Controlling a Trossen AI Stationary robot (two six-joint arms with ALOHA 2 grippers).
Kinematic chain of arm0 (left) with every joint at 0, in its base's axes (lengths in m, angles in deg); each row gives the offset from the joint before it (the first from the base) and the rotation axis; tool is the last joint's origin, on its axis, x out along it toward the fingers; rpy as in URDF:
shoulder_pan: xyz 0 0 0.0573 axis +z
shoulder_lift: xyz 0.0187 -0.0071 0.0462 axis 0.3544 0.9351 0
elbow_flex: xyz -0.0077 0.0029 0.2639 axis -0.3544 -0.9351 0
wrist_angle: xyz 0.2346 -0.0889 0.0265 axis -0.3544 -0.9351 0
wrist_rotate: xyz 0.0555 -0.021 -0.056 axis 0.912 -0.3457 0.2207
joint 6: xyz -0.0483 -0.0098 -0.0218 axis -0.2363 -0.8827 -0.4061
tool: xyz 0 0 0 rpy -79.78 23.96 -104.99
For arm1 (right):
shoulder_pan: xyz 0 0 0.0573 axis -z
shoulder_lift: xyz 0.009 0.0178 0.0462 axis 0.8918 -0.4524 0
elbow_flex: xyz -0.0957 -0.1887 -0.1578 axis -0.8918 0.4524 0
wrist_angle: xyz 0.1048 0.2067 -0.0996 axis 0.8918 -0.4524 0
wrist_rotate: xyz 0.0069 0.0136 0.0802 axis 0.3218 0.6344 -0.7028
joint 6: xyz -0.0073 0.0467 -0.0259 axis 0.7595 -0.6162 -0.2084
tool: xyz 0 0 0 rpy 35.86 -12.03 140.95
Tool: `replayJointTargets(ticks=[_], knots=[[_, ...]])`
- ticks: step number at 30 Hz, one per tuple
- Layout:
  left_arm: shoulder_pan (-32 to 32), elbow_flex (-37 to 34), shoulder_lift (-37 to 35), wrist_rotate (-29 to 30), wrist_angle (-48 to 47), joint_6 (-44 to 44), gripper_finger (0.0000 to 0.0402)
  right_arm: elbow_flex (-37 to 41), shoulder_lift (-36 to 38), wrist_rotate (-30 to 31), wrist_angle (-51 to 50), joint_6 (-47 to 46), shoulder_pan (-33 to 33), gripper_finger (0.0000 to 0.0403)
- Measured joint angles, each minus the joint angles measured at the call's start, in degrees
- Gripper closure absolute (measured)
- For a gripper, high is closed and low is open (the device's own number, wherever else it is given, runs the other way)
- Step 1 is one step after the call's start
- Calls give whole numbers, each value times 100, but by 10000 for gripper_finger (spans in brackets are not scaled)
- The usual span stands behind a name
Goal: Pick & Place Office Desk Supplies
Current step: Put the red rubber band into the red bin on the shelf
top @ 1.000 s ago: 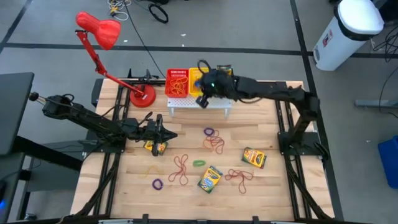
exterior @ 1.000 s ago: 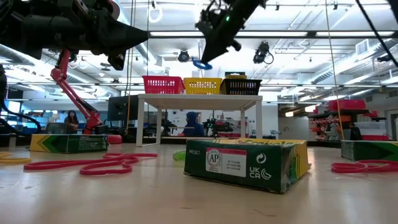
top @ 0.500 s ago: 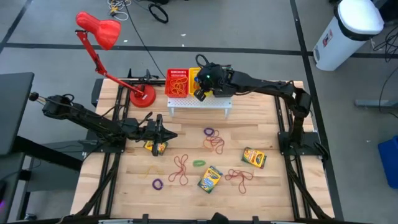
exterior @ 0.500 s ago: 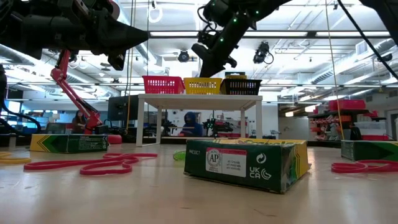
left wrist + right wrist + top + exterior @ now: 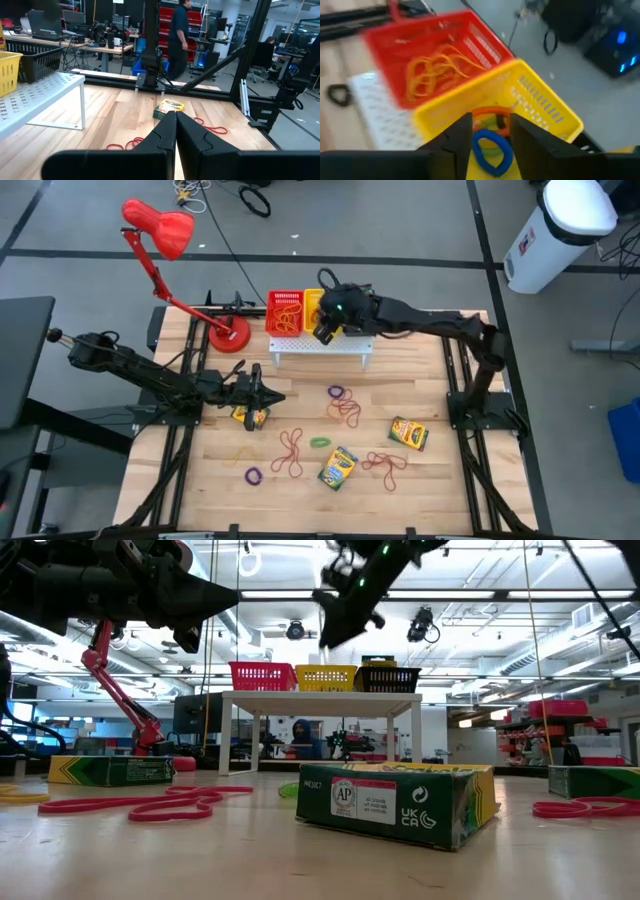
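My right gripper (image 5: 323,331) hovers over the yellow basket (image 5: 540,107) on the white rack (image 5: 320,346), pointing slantwise down, its fingers apart. A blue rubber band (image 5: 492,151) shows in the gap between them, above orange and green bands in the basket. Three crayon boxes (image 5: 338,467) (image 5: 409,433) (image 5: 250,416) lie flat on the table among loose rubber bands (image 5: 345,411) (image 5: 291,452). My left gripper (image 5: 272,395) waits shut and level above the left box, holding nothing. My right gripper has let go of the blue rubber band (image 5: 492,151), which lies below its spread fingers, in the yellow basket.
A red basket (image 5: 285,312) with orange bands stands left of the yellow one, and a black basket (image 5: 388,679) right of it, all on the rack. The red desk lamp (image 5: 160,230) has its base (image 5: 230,336) at the far left. People show beyond the table.
My right gripper has swung a little toward the far left over the baskets and come partway back. The blue band that hung below its fingers a second ago in the low view no longer shows there.
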Motion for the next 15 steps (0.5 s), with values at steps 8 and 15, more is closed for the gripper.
replayJointTargets(ticks=[8,15], knots=[[-1,0,0,0,-1,-1,389,1836,1404,422,1532,324,-1096,393],[-1,0,0,0,1,-1,389,3650,2669,796,2567,-147,-2106,392]])
